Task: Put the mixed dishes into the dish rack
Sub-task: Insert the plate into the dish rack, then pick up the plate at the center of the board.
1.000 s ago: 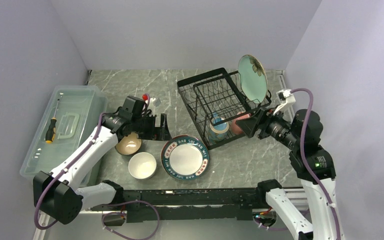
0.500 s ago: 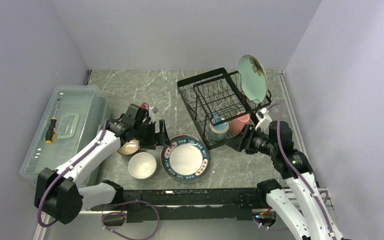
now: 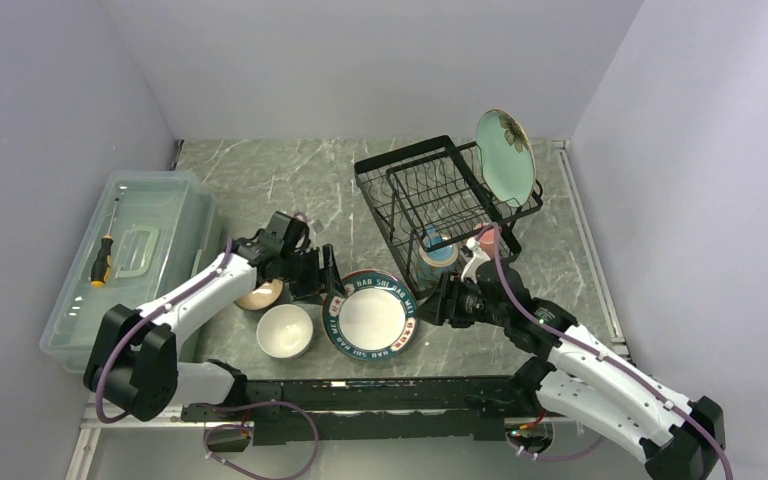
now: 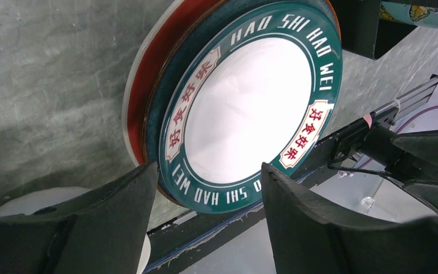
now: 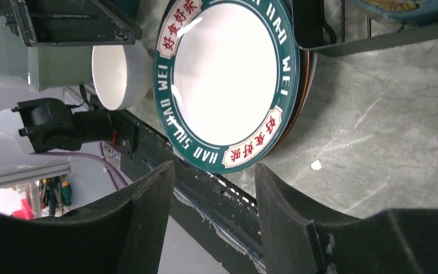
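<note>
The left arm [image 3: 195, 297] and the right arm [image 3: 600, 352] reach low toward the middle, so the left gripper [image 3: 326, 281] and the right gripper [image 3: 441, 301] face each other, both with jaws apart.

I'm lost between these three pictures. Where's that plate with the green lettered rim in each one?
Top external: the lettered plate lies at lower centre.
Left wrist: the lettered plate fills the upper middle.
Right wrist: the lettered plate sits at upper middle.
Shared landmark: the white bowl beside it. It is at bottom left in the left wrist view and at upper left in the right wrist view.
</note>
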Motion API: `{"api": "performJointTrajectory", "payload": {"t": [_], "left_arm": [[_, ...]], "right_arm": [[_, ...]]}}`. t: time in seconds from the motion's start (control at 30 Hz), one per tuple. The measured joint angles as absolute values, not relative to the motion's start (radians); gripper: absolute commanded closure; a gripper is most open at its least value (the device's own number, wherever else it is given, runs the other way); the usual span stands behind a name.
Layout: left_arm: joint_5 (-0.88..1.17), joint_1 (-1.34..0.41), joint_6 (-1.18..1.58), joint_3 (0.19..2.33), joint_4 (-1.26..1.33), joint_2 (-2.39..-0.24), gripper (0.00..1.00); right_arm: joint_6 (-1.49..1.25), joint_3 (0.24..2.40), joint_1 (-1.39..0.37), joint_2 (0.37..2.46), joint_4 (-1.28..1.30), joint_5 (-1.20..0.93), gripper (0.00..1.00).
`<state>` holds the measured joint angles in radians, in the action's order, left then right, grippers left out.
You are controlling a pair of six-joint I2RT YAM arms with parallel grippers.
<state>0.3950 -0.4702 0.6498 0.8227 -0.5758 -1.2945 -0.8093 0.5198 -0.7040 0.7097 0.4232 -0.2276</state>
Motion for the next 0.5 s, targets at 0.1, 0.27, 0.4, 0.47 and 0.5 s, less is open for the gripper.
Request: {"api": "performJointTrajectory", "payload": {"t": [0.1, 0.27, 0.4, 0.47, 0.5], "left_arm": [[0.395, -0.474, 0.653, 0.823, -0.558, -1.308, 0.32], [0.395, -0.478, 0.659, 0.818, -0.534, -1.331, 0.34], [0.387, -0.482, 0.659, 0.817, -0.534, -1.34, 0.35], [0.379, -0.484, 0.659, 0.817, -0.534, -1.34, 0.36], [0.375, -0.484, 0.659, 0.817, -0.534, -1.34, 0.36]], "right_arm": [[-0.821, 0.519, -0.726, 0.725, 0.389, -0.189, 0.44], [-0.835, 0.506, -0.74, 0.726, 0.352, -0.159, 0.44], [-0.842, 0.495, -0.747, 0.721, 0.347, -0.146, 0.44], [-0.844, 0.494, -0.748, 0.715, 0.346, -0.138, 0.44], [-0.846, 0.494, -0.748, 0.712, 0.345, -0.137, 0.44]]}}
